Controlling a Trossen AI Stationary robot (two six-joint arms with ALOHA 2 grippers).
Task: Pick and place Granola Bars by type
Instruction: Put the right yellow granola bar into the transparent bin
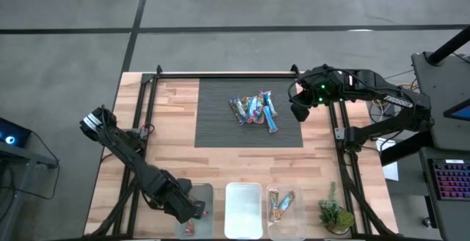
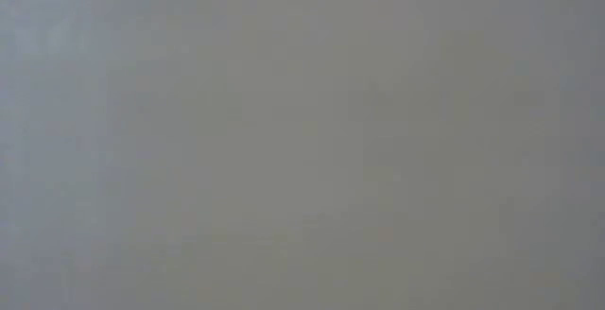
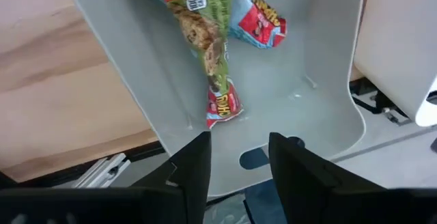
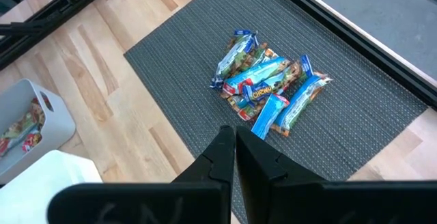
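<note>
A pile of granola bars lies on the mat at the middle of the worktop. Three bins stand in a row at the near edge: the left bin (under the left end effector) holds two bars, the middle bin is beside it, and the right bin holds bars too. A small plant stands right of the bins.

You've got a loose heap of bars on the dark mat, blue and green wrappers overlapping. Two bars lie in the right bin. A red-and-green bar and a red-and-blue bar lie crossed in the left bin.
</note>
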